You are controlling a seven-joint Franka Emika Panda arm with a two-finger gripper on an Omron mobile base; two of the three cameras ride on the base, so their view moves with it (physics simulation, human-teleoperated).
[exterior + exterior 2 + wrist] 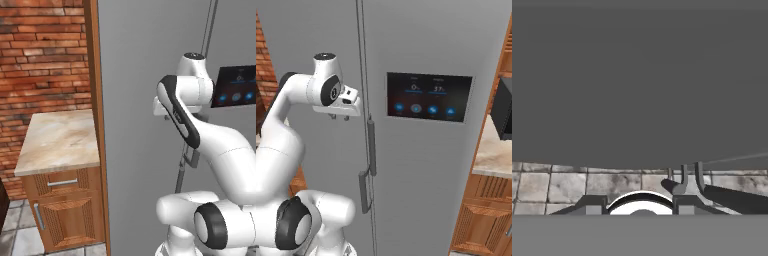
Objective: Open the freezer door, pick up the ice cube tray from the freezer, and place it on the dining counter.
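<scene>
Hand (339,117) pointing down beside closed freezer door (316,30), jaws partly apart

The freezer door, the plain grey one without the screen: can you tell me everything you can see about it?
The freezer door is tall, flat and plain grey, like smooth metal. It looks shut, level with the screen door beside it, a thin seam between them. Its grey bar handle stands upright near that seam, low down. The gripper hangs in front of the door, higher than the handle, pointing down, not holding it. A wooden panel borders its other edge.
</scene>
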